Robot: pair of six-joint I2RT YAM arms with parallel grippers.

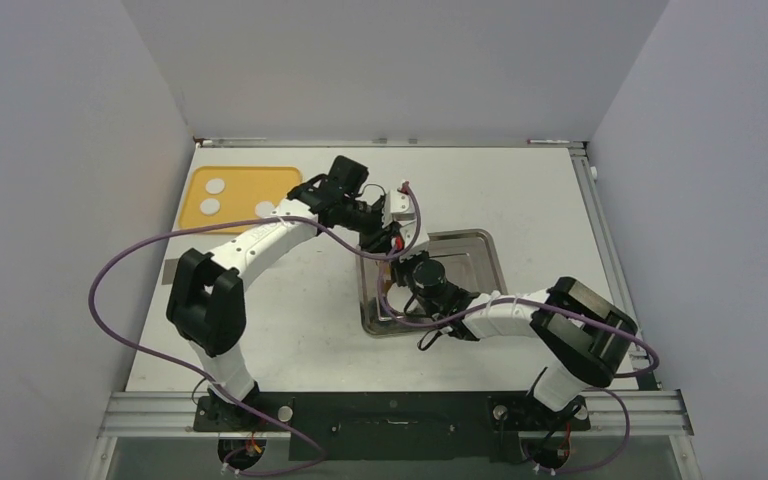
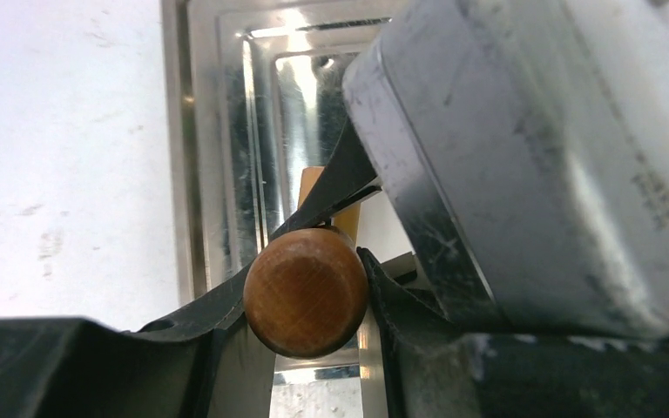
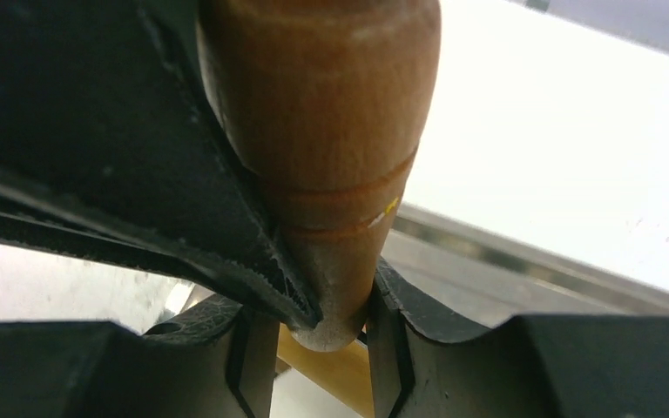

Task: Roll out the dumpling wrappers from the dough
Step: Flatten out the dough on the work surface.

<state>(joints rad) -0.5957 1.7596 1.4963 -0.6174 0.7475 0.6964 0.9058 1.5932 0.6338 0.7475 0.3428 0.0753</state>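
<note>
Three small white rounds of dough (image 1: 216, 186) lie on a yellow board (image 1: 243, 180) at the table's back left. A wooden rolling pin (image 2: 305, 292) is held over the left part of a metal tray (image 1: 482, 243). My left gripper (image 1: 391, 240) is shut on one brown handle, whose round end faces the left wrist camera. At the other end, my right gripper (image 1: 403, 284) is shut on the tapered, flour-dusted handle (image 3: 331, 131). Both grippers hide the tray floor under the pin, and a white dumpling wrapper shows only partly in the tray.
The tray's stepped rim (image 2: 218, 174) stands just left of the held handle, with white tabletop (image 2: 61, 157) beyond it. A yellow strip (image 3: 335, 370) shows beneath the right gripper. Purple cables (image 1: 120, 270) loop from both arms. Grey walls enclose the table.
</note>
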